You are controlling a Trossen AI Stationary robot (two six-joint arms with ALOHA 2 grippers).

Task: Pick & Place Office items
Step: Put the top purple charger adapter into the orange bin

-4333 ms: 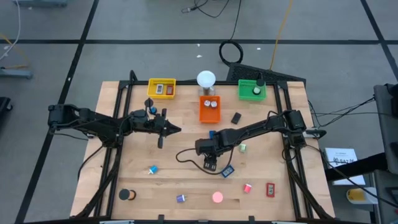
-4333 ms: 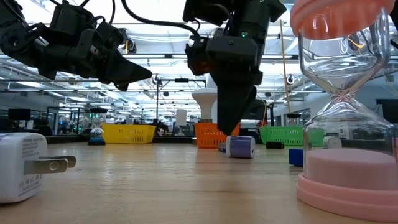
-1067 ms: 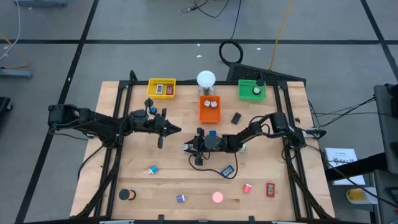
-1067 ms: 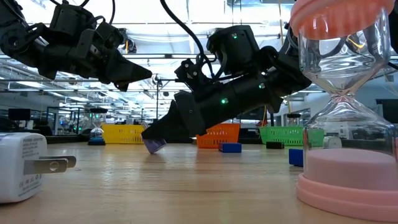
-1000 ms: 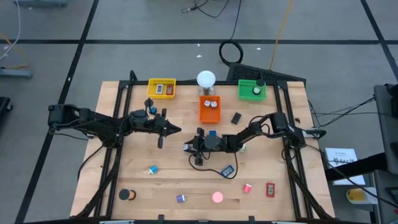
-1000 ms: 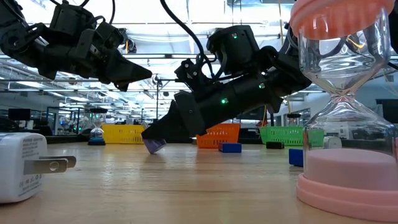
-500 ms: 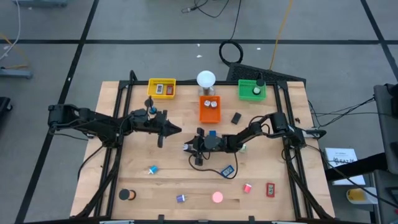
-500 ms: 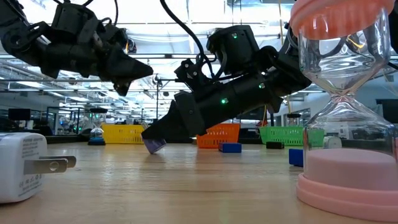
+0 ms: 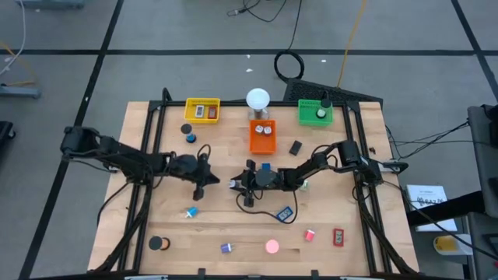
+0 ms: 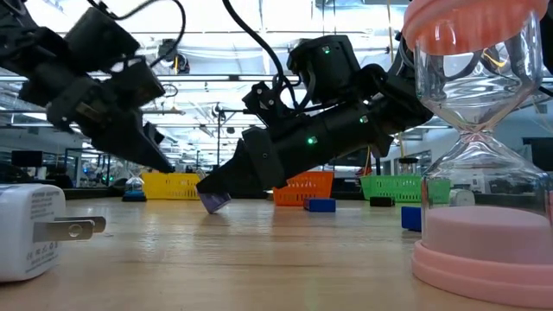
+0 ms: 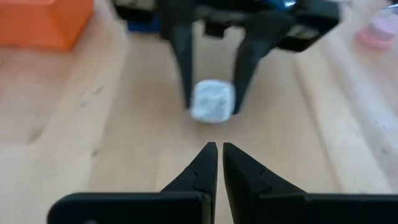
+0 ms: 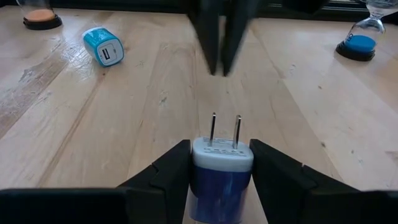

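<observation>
My right gripper [image 12: 222,155] is shut on a small blue charger plug [image 12: 222,165] with a white face and two prongs, low over the table's middle [image 9: 233,184]. Whether the plug touches the wood, I cannot tell. My left gripper [image 11: 219,149] is shut and holds nothing. It stands just left of the plug [image 11: 212,101], tips slanting down toward it, with a small gap between them. In the high view the left gripper [image 9: 215,181] and the right gripper [image 9: 235,184] face each other. My right gripper pinches the plug's two blue side faces [image 12: 194,169] between its two fingers [image 12: 171,171]. The fingers come nearly level from the table's right side. The plug's prongs [image 12: 225,129] point forward, toward the table's left side and the left gripper.
A teal charger [image 9: 191,211], a black-capped hourglass with orange sand, a pink hourglass [image 9: 271,246] and small pieces [image 9: 310,234] lie toward the near edge. Yellow [image 9: 202,110], orange [image 9: 263,136] and green [image 9: 315,113] trays and a white globe lamp [image 9: 257,99] stand at the far side.
My left gripper has swung toward the table's near edge and sunk, tipping its fingers downward, and now points at the plug from the left; it stays shut. The plug has kept still.
</observation>
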